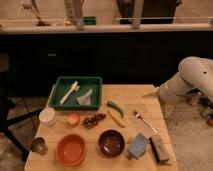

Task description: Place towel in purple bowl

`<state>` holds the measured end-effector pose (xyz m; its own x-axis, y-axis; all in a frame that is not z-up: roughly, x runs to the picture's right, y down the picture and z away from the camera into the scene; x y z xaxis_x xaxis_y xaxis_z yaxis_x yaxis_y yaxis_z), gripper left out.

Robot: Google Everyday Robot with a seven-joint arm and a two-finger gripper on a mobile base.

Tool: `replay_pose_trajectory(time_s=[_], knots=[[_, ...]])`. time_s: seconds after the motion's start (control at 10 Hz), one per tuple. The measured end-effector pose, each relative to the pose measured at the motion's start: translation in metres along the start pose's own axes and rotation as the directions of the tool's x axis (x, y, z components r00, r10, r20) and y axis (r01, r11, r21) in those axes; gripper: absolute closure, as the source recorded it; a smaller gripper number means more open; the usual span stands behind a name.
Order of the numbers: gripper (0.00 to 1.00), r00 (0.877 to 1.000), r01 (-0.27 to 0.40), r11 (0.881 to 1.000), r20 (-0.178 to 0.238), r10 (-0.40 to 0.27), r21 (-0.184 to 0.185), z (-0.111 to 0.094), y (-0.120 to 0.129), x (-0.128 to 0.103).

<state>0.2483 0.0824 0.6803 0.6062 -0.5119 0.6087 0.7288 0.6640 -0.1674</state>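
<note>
The towel (85, 96), a small pale grey-blue cloth, lies in the right half of the green tray (59, 82) at the back left of the wooden table. Near the front edge, right of the orange bowl (71, 149), stands the dark purple bowl (111, 142) with nothing inside. My white arm reaches in from the right. Its gripper (151, 94) hovers at the table's right back edge, open and holding nothing, well to the right of the towel and behind the bowl.
A white brush (68, 92) shares the tray. On the table are a white cup (47, 116), metal cup (38, 145), peach (73, 119), grapes (94, 120), banana (117, 119), green vegetable (115, 107), fork (145, 121), blue-grey block (137, 146) and brown block (159, 148). A dark counter runs behind.
</note>
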Motion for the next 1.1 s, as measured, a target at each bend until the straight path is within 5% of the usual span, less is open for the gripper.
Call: replay_pose_trajectory(time_s=[0.5, 1.1], knots=[[0.20, 1.000, 0.006, 1.000, -0.009, -0.006, 0.020, 0.004, -0.002, 0.000], [0.20, 0.993, 0.117, 0.991, -0.005, -0.117, 0.063, 0.033, -0.034, -0.010]])
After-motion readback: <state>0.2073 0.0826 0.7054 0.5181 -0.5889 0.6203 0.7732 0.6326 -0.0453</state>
